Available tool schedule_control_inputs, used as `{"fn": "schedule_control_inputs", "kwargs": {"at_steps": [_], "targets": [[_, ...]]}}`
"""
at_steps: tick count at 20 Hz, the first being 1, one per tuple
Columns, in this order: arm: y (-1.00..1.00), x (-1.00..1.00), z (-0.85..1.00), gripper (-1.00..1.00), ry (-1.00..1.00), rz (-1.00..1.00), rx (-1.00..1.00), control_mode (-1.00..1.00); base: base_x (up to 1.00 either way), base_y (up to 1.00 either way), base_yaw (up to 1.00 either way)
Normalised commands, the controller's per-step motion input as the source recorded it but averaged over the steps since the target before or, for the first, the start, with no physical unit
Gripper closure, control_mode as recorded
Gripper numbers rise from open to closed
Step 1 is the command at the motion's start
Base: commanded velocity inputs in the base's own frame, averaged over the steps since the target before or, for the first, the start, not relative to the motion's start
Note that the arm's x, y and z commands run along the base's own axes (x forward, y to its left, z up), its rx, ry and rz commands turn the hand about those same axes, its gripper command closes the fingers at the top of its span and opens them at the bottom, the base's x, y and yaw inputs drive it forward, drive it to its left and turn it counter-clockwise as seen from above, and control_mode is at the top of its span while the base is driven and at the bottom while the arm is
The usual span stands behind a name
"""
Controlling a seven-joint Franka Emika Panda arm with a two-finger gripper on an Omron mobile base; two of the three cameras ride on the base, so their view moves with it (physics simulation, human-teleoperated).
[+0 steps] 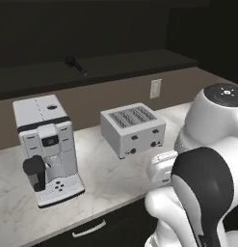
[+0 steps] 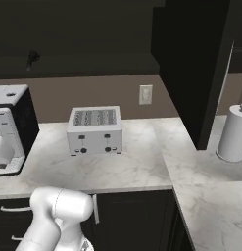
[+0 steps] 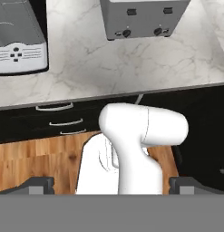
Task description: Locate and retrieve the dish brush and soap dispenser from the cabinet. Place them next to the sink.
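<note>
The dish brush (image 1: 76, 65), small and black, lies on the dark shelf of the black wall cabinet (image 1: 125, 65); in the right base view the dish brush (image 2: 31, 58) sits at the far left of the cabinet (image 2: 191, 63) shelf. My gripper (image 3: 112, 186) is open, its two dark fingertips (image 3: 39, 184) far apart with nothing between them. It hangs low in front of the counter, well below and away from the brush, looking over my own white arm. The soap dispenser and the sink are out of view.
A grey toaster (image 1: 132, 129) stands mid-counter on the white marble counter (image 1: 106, 178), with a coffee machine (image 1: 46, 147) to its left. A wall outlet (image 2: 145, 94) is behind. A grey-white roll (image 2: 233, 133) stands at the right. Black drawers (image 3: 54, 120) run below the counter edge.
</note>
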Motion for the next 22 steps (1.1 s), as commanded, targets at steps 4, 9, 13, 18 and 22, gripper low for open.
{"fn": "schedule_control_inputs", "kwargs": {"at_steps": [4,9,13,18,22], "targets": [[0.38,0.7,0.22,-1.0,-0.07,0.13,-0.06,-1.0,0.0,0.0,0.0],[0.24,0.7,0.29,-1.0,0.0,0.14,-0.1,-1.0,0.0,0.0,0.0],[0.07,0.63,0.23,-1.0,0.0,0.26,-0.01,-1.0,0.0,0.0,0.0],[-0.05,0.77,0.08,-1.0,0.02,0.18,0.1,-1.0,0.0,0.0,0.0],[0.22,0.5,0.33,-1.0,0.0,0.08,0.0,-1.0,0.0,0.0,0.0]]}}
